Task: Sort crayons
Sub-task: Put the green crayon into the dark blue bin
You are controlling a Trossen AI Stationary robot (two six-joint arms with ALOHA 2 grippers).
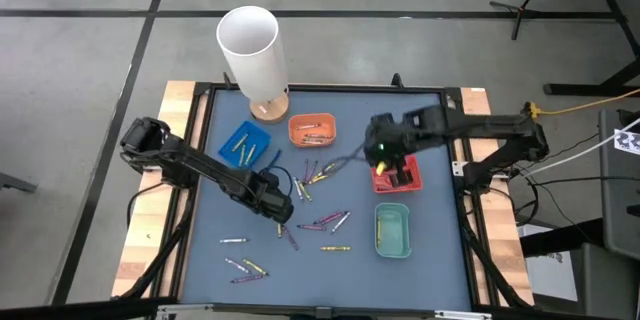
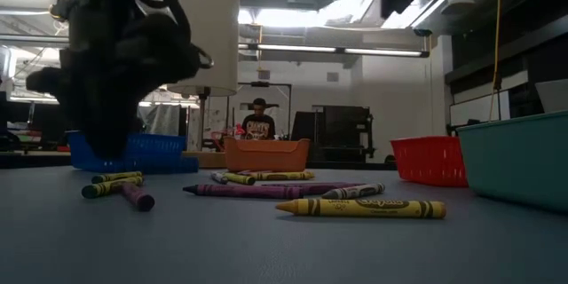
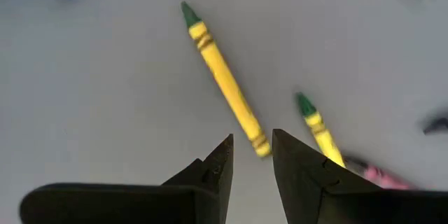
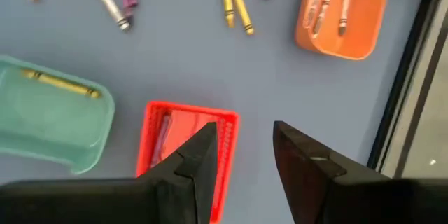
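Crayons (image 1: pixel 322 225) are scattered all over the middle of the blue mat (image 1: pixel 420 275), mostly yellow and purple ones, with a few more down near its front left corner. Left gripper (image 3: pixel 252 155) sits low over the middle, fingers slightly apart and holding nothing, the end of one yellow crayon (image 3: pixel 225 80) right at the gap. Right gripper (image 4: pixel 241 147) hangs over the red tray (image 4: pixel 222 122) near the right edge, fingers parted, empty too.
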